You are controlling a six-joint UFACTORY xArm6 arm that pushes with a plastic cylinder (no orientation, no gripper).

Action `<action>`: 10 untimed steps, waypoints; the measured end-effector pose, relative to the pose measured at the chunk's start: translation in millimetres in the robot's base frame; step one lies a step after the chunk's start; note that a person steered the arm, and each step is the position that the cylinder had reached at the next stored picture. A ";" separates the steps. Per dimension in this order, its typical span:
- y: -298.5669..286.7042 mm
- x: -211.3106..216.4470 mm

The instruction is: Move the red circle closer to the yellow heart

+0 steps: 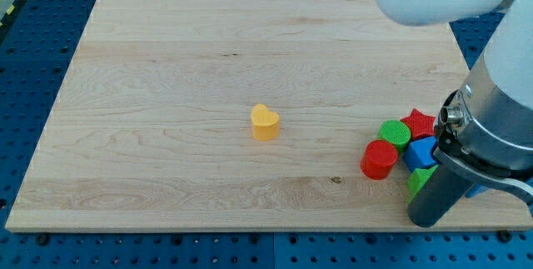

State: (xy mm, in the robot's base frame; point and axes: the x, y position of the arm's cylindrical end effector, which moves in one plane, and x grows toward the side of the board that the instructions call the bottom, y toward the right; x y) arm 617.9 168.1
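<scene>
The yellow heart (pixel 265 122) lies near the middle of the wooden board (pixel 166 94). The red circle (pixel 379 159) lies well to its right, at the left edge of a cluster of blocks. My tip (pixel 428 220) rests near the board's bottom right edge, to the lower right of the red circle and just below a green block (pixel 420 179). The tip is apart from the red circle.
The cluster at the right also holds a green circle (pixel 395 133), a red star (pixel 419 123) and a blue block (pixel 420 151). Another blue block (pixel 476 191) peeks out behind the rod. The arm's body covers the view's right side.
</scene>
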 end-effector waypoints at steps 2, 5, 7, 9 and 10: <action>18.8 0.0; -45.0 1.1; -42.8 -12.5; -35.5 -36.6; -34.8 -48.4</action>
State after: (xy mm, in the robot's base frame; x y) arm 569.4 133.3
